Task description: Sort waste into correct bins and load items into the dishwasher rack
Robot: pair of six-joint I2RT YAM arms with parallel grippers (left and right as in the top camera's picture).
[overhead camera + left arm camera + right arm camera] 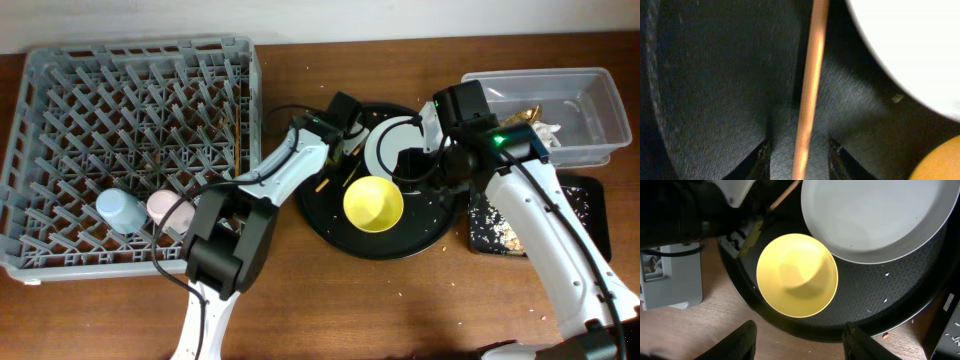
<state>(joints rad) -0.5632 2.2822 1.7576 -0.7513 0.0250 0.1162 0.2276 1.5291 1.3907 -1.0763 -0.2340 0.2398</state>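
Observation:
A thin wooden chopstick (810, 75) lies on the large round black tray (715, 75). My left gripper (800, 152) is open and low over the tray, one finger on each side of the chopstick, touching neither side. In the overhead view it (338, 150) is at the tray's left part. The pale plate (395, 145) and yellow bowl (373, 203) sit on that tray. My right gripper (802, 337) is open and empty above the tray's edge, near the yellow bowl (797, 275) and the plate (875, 215). The blue cup (120, 210) and pink cup (163, 208) stand in the dishwasher rack (60, 90).
The clear tub (600, 90) at the back right holds a crumpled white napkin (548, 130). The shallow black tray (590, 215) beside it holds beige crumbs. One end of the chopstick lies at the round tray's left rim. Crumbs dot the table.

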